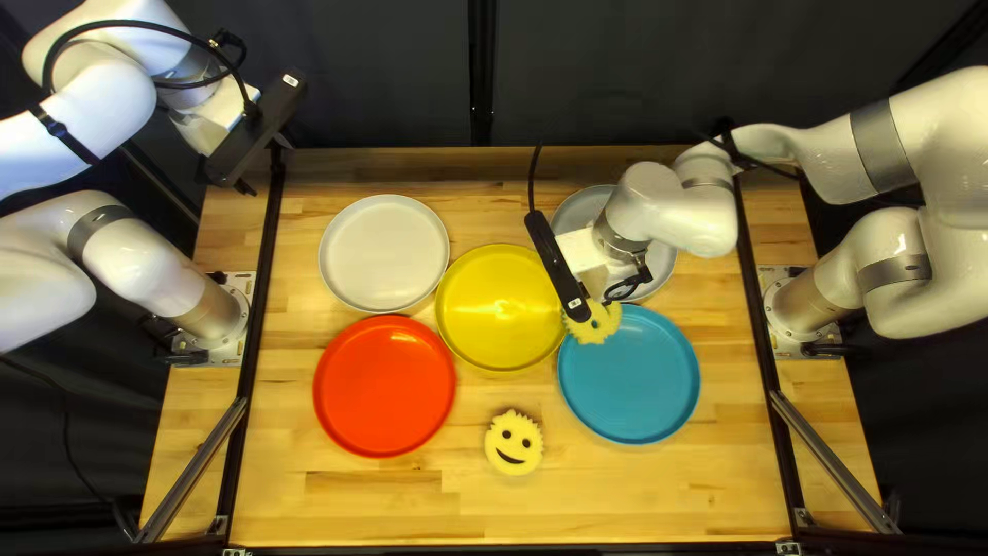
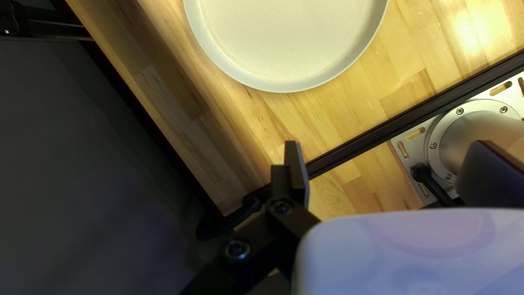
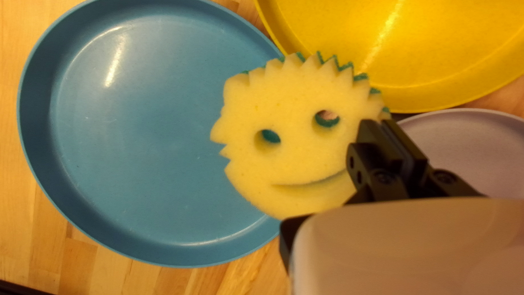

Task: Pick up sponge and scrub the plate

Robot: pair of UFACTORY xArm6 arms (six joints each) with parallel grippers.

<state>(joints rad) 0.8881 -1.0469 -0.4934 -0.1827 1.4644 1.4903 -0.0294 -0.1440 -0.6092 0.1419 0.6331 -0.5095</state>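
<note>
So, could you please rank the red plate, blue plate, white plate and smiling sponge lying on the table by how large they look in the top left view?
1. Red plate and blue plate, too alike to rank
2. White plate
3. Smiling sponge

White arms [image 1: 931,124] wear grey bands [image 1: 882,146], black cables [image 1: 124,23]

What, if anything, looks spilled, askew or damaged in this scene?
Nothing stands out. The plates look flat and whole, one sponge lies face up, and the right fingers hold another sponge. The right arm partly hides the grey plate.
</note>
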